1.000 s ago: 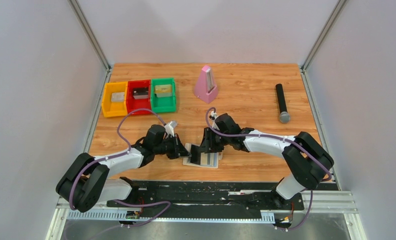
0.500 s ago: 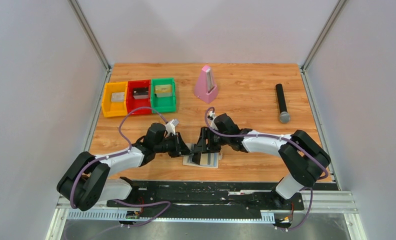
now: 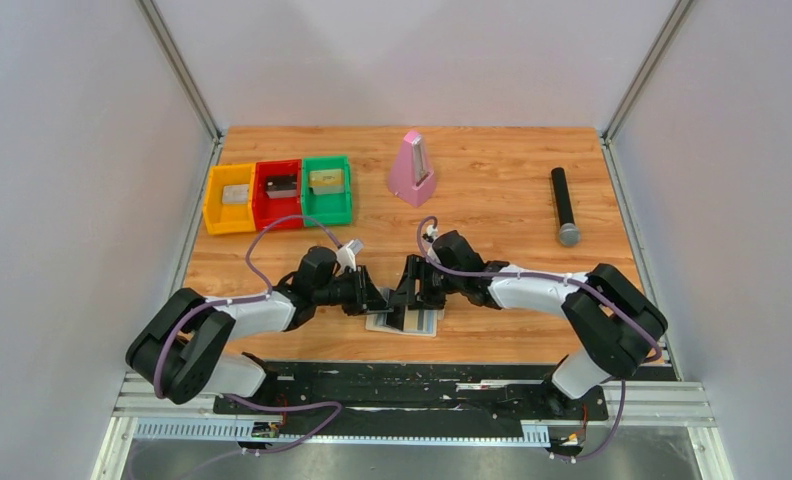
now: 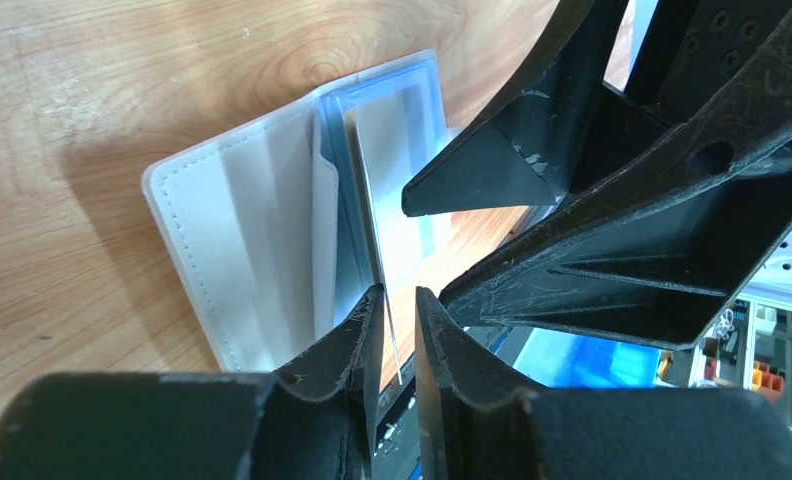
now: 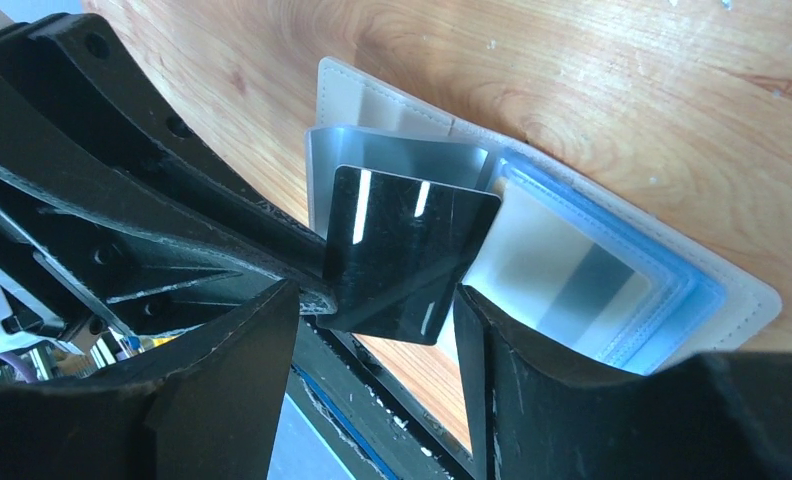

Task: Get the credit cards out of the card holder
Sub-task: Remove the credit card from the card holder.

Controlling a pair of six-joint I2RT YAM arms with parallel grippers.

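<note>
The card holder (image 3: 419, 323) lies spread open near the table's front edge, cream outside with pale blue panels (image 5: 592, 260). A dark credit card (image 5: 412, 240) sticks up out of its pocket at a tilt. In the left wrist view this card (image 4: 370, 225) shows edge-on as a thin line over the holder (image 4: 242, 250). My left gripper (image 4: 397, 293) stands slightly open, the card's edge in the narrow gap, close to the left finger. My right gripper (image 5: 377, 300) is open wide around the card's lower part, not clamping it. Both grippers (image 3: 377, 299) (image 3: 404, 300) meet over the holder. No yellow card shows.
Yellow (image 3: 230, 198), red (image 3: 278, 192) and green (image 3: 326, 189) bins stand at the back left, each holding a small item. A pink metronome (image 3: 412, 170) is at the back centre. A black microphone (image 3: 564, 205) lies at the right. The table's front edge runs just below the holder.
My left gripper has slid right to the holder, and its jaws went from shut to slightly open. The right jaws have spread wider around the dark card.
</note>
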